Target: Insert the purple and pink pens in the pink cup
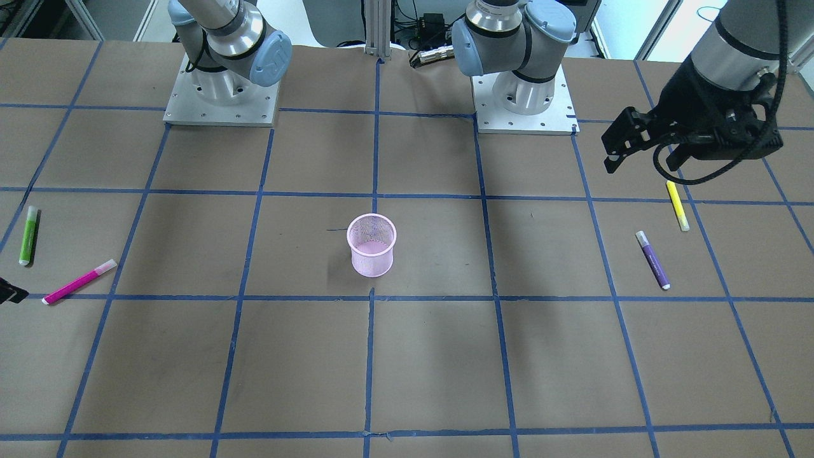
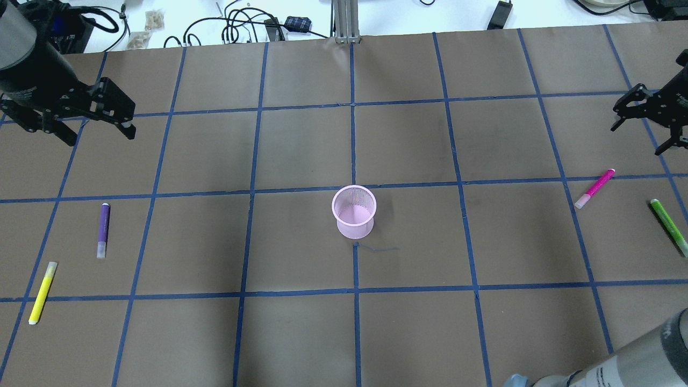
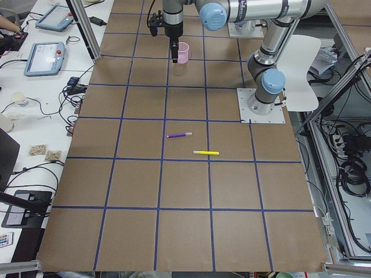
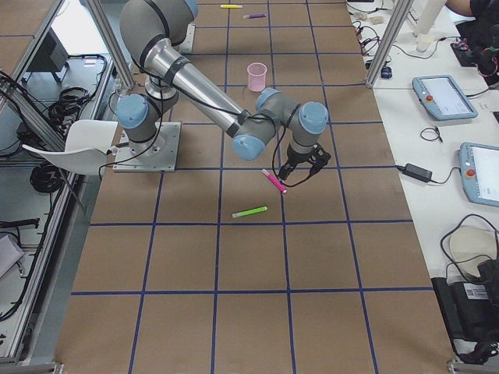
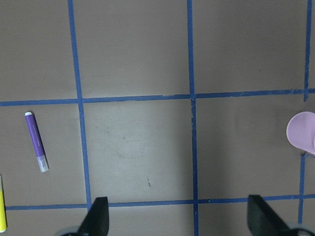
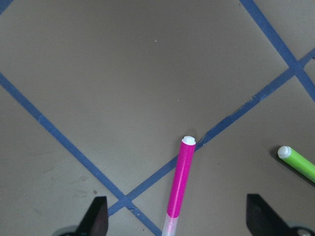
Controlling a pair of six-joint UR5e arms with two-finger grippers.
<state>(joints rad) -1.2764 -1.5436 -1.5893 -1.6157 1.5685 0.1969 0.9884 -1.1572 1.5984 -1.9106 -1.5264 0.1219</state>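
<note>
The pink mesh cup (image 2: 353, 212) stands upright and empty at the table's middle; it also shows in the front view (image 1: 372, 245). The purple pen (image 2: 103, 230) lies flat on the left side, also in the left wrist view (image 5: 37, 141). My left gripper (image 2: 99, 134) hovers open and empty beyond it. The pink pen (image 2: 594, 188) lies flat on the right side. My right gripper (image 2: 638, 140) is open and empty above it; in the right wrist view the pink pen (image 6: 179, 182) lies between the fingers (image 6: 96, 219).
A yellow pen (image 2: 42, 292) lies near the purple pen on the left. A green pen (image 2: 668, 227) lies beside the pink pen at the right edge. Both arm bases (image 1: 221, 95) stand at the table's robot side.
</note>
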